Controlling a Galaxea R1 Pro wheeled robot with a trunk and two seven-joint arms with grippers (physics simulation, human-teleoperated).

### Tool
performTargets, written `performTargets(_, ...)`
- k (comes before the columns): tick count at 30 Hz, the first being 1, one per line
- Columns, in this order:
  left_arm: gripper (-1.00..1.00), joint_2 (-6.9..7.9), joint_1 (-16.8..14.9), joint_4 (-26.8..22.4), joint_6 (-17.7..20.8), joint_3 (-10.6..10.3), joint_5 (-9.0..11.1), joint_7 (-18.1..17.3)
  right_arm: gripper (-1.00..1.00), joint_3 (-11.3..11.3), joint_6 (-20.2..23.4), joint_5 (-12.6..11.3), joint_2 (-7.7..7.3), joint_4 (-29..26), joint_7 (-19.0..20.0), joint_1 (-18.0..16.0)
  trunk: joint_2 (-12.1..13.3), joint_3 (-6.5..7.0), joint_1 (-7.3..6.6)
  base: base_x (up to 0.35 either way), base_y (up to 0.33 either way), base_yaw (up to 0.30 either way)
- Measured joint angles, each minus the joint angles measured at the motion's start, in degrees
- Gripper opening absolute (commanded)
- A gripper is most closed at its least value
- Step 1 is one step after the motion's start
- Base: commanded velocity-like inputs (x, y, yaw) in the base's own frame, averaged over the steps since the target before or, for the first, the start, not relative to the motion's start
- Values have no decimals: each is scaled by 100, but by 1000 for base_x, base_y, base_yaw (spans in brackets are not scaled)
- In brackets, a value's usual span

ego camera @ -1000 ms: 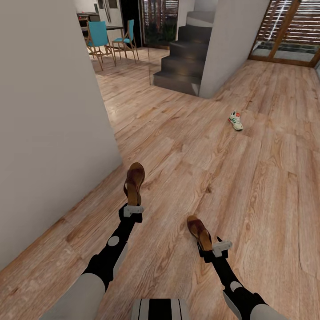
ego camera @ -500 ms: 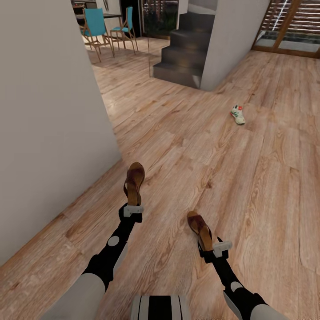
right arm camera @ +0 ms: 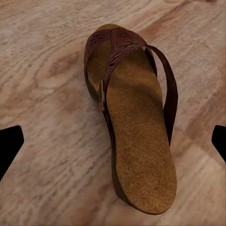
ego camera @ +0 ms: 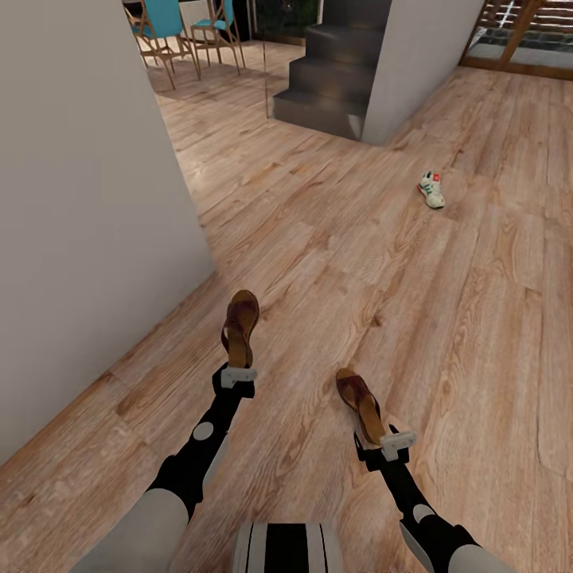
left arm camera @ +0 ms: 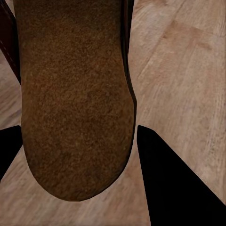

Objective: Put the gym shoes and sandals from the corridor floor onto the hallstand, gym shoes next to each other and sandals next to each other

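Your left gripper (ego camera: 237, 374) clamps one flat brown leather sandal (ego camera: 239, 322), your right gripper (ego camera: 380, 442) is open around its mate (ego camera: 357, 401), which lies on light wood-plank floor (ego camera: 446, 318), cream-white green-striped sneaker (ego camera: 431, 189) lying well ahead near grey stairs (ego camera: 326, 87).

The head view has tilted down and moved forward: the stairs (ego camera: 330, 76), the blue chairs (ego camera: 171, 24) and the lone gym shoe (ego camera: 431, 189) on the corridor floor (ego camera: 446, 318) all sit higher in the picture than 1 second ago, the chairs now cut by the top edge.
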Motion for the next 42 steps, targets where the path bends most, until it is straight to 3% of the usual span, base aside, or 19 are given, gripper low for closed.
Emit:
performTargets(2,-100,0,-1,-105,-5,-5,2,-1,100,0,0,0,0,0,0,0,0,0,0,0,0,0)
performTargets(5,-100,0,-3,-902,9,-4,12,-11,100,0,0,0,0,0,0,0,0,1,-1,0,0,0)
performTargets(8,-100,0,0,-1357,189,-33,84,-22,100,0,0,0,0,0,0,0,0,0,0,0,0,0)
performTargets(10,-100,0,0,-1635,797,-322,146,-23,100,0,0,0,0,0,0,0,0,0,0,0,0,0)
performTargets(15,-100,0,0,-1916,1239,-581,195,-21,100,0,0,0,0,0,1,0,0,0,0,0,0,0)
performTargets(24,-100,0,0,-1830,1374,-701,202,-15,100,0,0,0,0,0,0,0,0,0,0,0,0,0)
performTargets(42,-100,0,0,-1781,1372,-709,203,-9,100,-1,0,-1,-22,0,0,0,-3,-44,5,0,0,0)
